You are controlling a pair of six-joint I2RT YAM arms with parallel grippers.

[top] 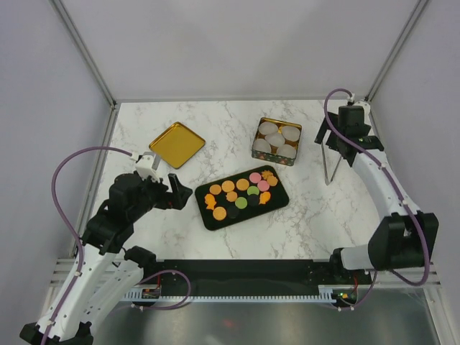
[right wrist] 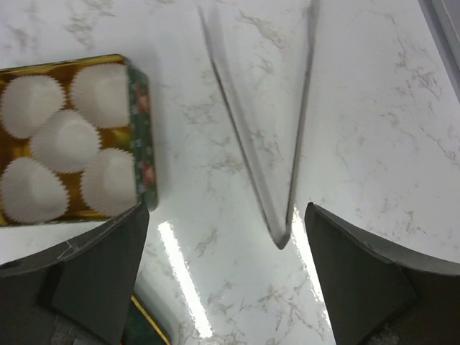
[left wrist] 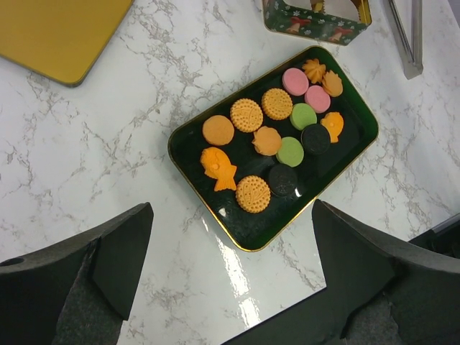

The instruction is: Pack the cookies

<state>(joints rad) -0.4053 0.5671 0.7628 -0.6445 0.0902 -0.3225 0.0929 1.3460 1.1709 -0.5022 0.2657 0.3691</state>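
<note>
The cookies (top: 241, 192) lie in rows on a black tray (top: 215, 220) at the table's middle. They are orange, pink, green and black, mostly round, with a fish shape among them. In the left wrist view the cookies (left wrist: 277, 136) fill the tray (left wrist: 267, 224) just ahead of my left gripper (left wrist: 231, 214), which stands open and empty over bare marble. Seen from above, the left gripper (top: 175, 192) sits at the tray's left end. My right gripper (top: 346, 146) is open and empty at the far right. In its own wrist view the right gripper (right wrist: 224, 210) hovers over the metal tongs.
A green tin (top: 277, 141) holding several white paper cups (right wrist: 65, 140) stands behind the tray. Its gold lid (top: 177, 144) lies at the back left. Metal tongs (top: 329, 157) lie under the right gripper, and the tongs (right wrist: 287, 180) point their joined end toward that wrist camera.
</note>
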